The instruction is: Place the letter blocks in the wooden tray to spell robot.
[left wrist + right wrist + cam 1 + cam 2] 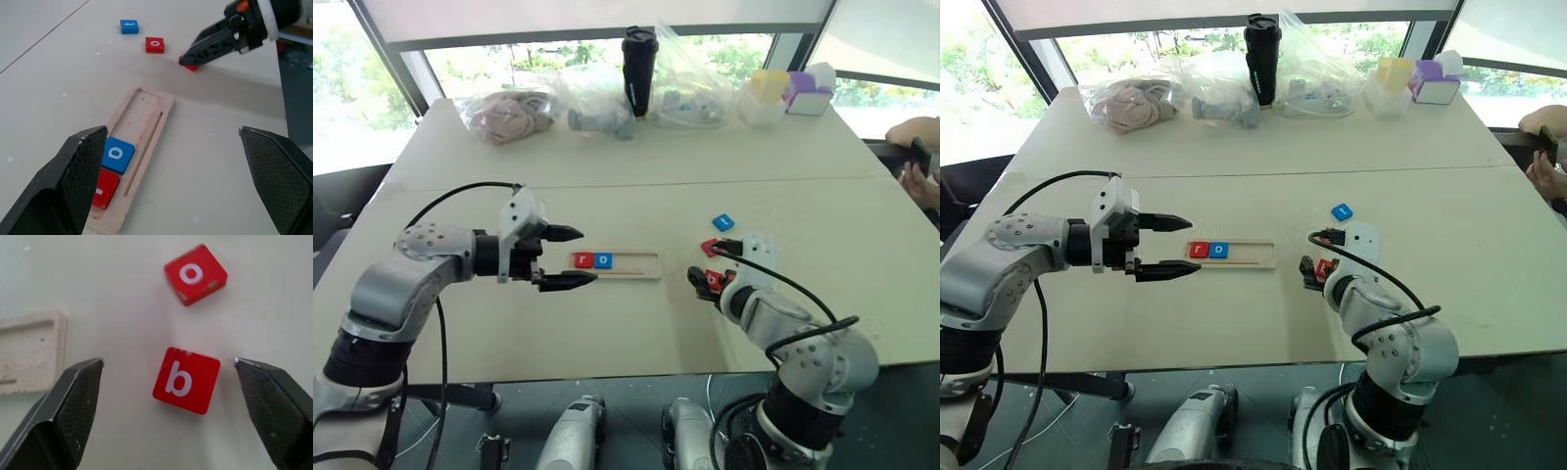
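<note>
The wooden tray (617,262) lies flat on the pale bench (636,186), and everything here is placed from it. Two letter blocks sit side by side at its left end: a red "r" block (583,259) at the very end and a blue "o" block (603,259) touching it on the inner side; the rest of the tray is bare wood.

The left pincer (570,258) hangs just beside the tray's left end, pointing toward it, its two black fingers spread wide and gripping nothing.

To the right of the tray, apart from it, three more blocks lie loose on the bench. The red "b" block (186,380) is the nearest; the right pincer (168,369) stands over it with its fingers wide apart, one on each side, neither touching it. A red "o" block (195,274) lies just beyond the "b", a little farther from the tray. A blue block (722,222) lies farther out still.

Along the far edge of the bench, well beyond the tray, stand a black cup (638,70) and several clear plastic bags (592,98).
</note>
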Tool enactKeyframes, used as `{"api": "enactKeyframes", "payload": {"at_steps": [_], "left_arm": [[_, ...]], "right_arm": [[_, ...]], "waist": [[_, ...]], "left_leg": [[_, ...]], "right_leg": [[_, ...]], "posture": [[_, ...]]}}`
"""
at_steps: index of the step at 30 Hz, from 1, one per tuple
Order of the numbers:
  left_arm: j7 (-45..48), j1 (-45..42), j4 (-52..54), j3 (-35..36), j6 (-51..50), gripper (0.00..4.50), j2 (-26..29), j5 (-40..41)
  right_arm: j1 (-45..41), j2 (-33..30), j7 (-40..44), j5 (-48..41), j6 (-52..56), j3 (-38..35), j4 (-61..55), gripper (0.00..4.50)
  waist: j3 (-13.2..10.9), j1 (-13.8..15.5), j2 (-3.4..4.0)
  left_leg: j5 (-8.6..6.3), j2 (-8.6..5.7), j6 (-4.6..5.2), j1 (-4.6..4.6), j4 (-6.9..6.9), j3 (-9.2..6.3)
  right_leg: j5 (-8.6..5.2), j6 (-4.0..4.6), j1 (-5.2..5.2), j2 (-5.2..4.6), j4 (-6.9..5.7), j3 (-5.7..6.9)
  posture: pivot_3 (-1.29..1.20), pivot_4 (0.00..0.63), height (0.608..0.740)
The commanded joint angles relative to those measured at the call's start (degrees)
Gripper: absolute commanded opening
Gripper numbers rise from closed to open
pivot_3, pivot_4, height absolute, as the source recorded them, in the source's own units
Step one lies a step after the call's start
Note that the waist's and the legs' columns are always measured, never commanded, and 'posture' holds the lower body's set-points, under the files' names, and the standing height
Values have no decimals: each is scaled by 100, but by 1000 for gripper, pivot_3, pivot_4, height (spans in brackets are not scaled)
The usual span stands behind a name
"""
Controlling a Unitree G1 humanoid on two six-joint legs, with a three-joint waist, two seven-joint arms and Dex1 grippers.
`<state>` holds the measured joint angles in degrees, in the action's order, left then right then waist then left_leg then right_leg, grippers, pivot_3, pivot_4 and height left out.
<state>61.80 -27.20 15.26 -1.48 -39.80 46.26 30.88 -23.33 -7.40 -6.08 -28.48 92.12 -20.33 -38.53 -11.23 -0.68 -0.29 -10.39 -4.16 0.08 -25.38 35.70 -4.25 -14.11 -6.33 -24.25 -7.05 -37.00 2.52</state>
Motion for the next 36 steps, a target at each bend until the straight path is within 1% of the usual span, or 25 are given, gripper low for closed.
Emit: {"api": "enactKeyframes", "payload": {"at_steps": [1,2,3,5,6,7,8,12,13,17,23,28,33,36], "left_arm": [[205,-80,-18,107,143,4500,180,4],[274,-97,-33,102,160,4500,225,8],[346,-111,-50,86,182,4500,270,0],[502,-111,-23,40,209,4500,395,-21],[568,-103,6,31,193,4500,444,-10],[626,-80,39,27,184,4500,493,2],[676,-41,103,19,161,4500,544,22],[768,154,301,-13,145,4500,678,5],[772,182,322,-16,154,4500,692,-14],[619,307,554,49,4,4500,647,90],[473,405,662,84,-53,4500,637,114],[344,449,760,87,-107,4500,612,143],[291,471,742,100,-104,4500,632,157],[290,433,669,67,-76,4500,627,134]], "right_arm": [[-427,-1741,1764,-1268,-13,70,-96,4489],[-365,-2349,2438,-1457,-319,237,-158,4489],[-236,-2804,2997,-1435,-897,361,-160,4489],[476,-3993,4286,-677,-2737,988,54,4489],[755,-4425,4699,-315,-3427,1283,325,4489],[956,-4714,4998,-10,-4024,1524,599,4489],[1071,-4819,5274,149,-4508,1648,923,4489],[1099,-4890,5974,680,-5899,2123,1898,4489],[1081,-4883,6068,769,-6078,2188,2026,4489],[669,-4477,6171,1089,-6624,2501,2891,4489],[427,-4142,6290,1338,-6881,2689,3406,4489],[372,-3940,6387,1248,-6759,2593,3629,4489],[444,-3952,6510,1241,-6701,2492,3665,4489],[494,-3896,6513,1290,-6733,2495,3698,3669]], "waist": [[-3,1,-1],[-5,1,-1],[1,-5,-13],[3,3,-18],[6,1,-27],[6,-3,-28],[5,-12,-28],[4,-43,-27],[4,-29,-27],[2,5,-30],[2,24,-30],[2,23,-30],[3,23,-29],[3,21,-30]], "left_leg": [[0,0,0,0,1,3],[0,1,1,0,1,6],[0,2,2,-1,-4,7],[-4,14,6,2,-14,4],[-4,13,7,3,-25,5],[-4,16,6,6,-38,7],[-4,17,7,4,-40,10],[-4,17,8,7,-37,46],[-4,19,8,7,-35,48],[-4,23,7,5,-26,48],[-4,23,6,1,-26,46],[-4,23,6,2,-26,46],[-4,23,6,3,-26,47],[-4,23,6,3,-26,47]], "right_leg": [[-1,1,2,0,3,-2],[-1,2,4,-1,7,-2],[-2,2,2,-1,9,-2],[-2,-5,7,6,14,5],[-2,-15,5,6,19,7],[-2,-26,10,6,30,10],[0,-26,12,7,38,11],[13,-12,9,2,59,-20],[16,-12,10,2,62,-21],[18,6,11,5,67,-22],[22,4,10,6,74,-25],[30,-8,11,9,74,-26],[30,-8,11,10,74,-27],[31,-9,12,12,74,-27]], "posture": [[0,150,740],[0,150,740],[0,150,740],[0,150,740],[0,150,740],[0,150,740],[0,150,740],[0,150,740],[0,150,740],[0,150,740],[0,150,740],[0,150,740],[0,150,740],[0,150,740]]}}
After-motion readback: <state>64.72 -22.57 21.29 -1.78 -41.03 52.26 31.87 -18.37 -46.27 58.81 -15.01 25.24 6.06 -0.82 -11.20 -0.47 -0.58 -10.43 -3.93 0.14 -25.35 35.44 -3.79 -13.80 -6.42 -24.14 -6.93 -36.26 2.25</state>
